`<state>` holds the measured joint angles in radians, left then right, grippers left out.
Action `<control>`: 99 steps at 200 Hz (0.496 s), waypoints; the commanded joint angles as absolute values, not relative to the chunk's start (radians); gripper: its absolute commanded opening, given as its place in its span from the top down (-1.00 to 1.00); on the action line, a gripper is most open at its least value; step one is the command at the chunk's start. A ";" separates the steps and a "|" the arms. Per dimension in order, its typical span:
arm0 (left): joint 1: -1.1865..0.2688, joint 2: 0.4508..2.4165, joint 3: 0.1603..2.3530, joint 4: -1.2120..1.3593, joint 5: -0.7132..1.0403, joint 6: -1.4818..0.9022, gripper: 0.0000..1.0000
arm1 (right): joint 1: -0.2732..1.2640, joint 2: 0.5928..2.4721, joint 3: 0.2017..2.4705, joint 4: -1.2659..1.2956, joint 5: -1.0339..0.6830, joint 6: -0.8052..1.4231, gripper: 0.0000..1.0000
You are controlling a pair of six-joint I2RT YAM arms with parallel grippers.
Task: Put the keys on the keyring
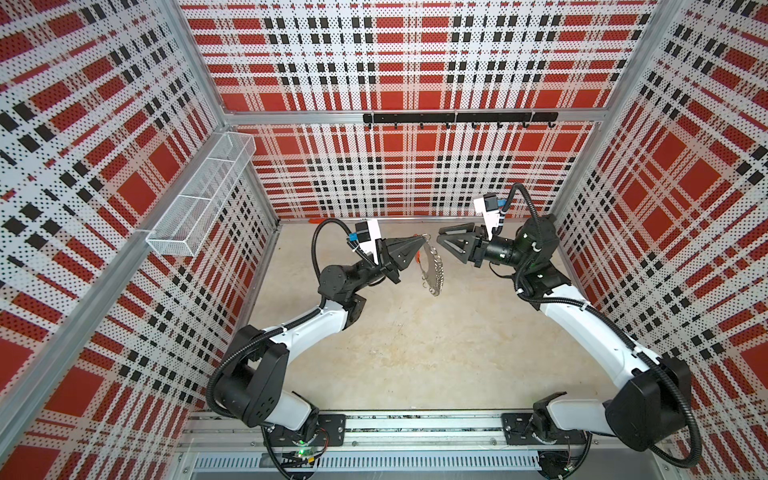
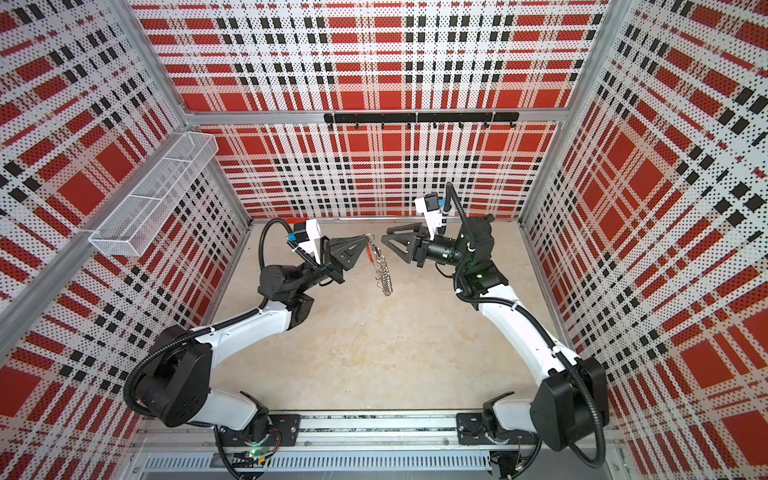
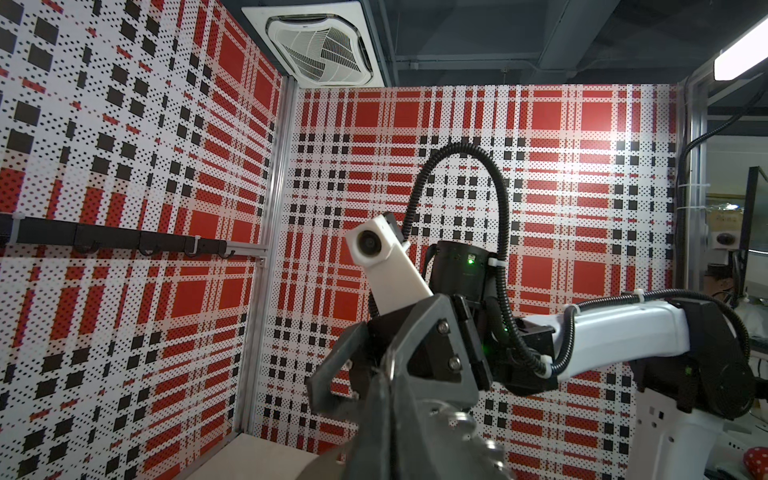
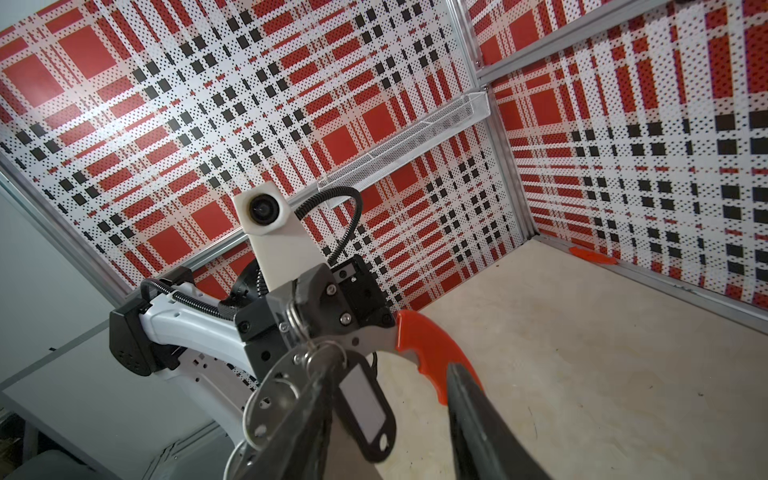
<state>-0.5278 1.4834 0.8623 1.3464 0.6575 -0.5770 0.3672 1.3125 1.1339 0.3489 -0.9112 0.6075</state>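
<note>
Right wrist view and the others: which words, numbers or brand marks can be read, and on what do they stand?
No text can be read in any view.
black key tag: its pale window looks blank.
keyring: no lettering visible.
ceiling air unit: a tiny dark mark on its frame, too small to read.

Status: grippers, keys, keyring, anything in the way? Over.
Left gripper shut on keyring, held aloft. Right gripper open, beside it. Keys hang at its rim. Orange piece lies well away.
</note>
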 commanded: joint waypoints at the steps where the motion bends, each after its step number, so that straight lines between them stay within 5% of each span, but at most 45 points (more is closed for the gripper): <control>1: -0.522 1.463 0.857 1.423 0.667 -0.596 1.00 | 0.360 1.276 1.150 0.317 -0.896 0.561 0.05; 99: -0.528 1.483 0.873 1.428 0.666 -0.612 1.00 | 0.434 1.319 1.157 0.478 -0.963 0.641 0.34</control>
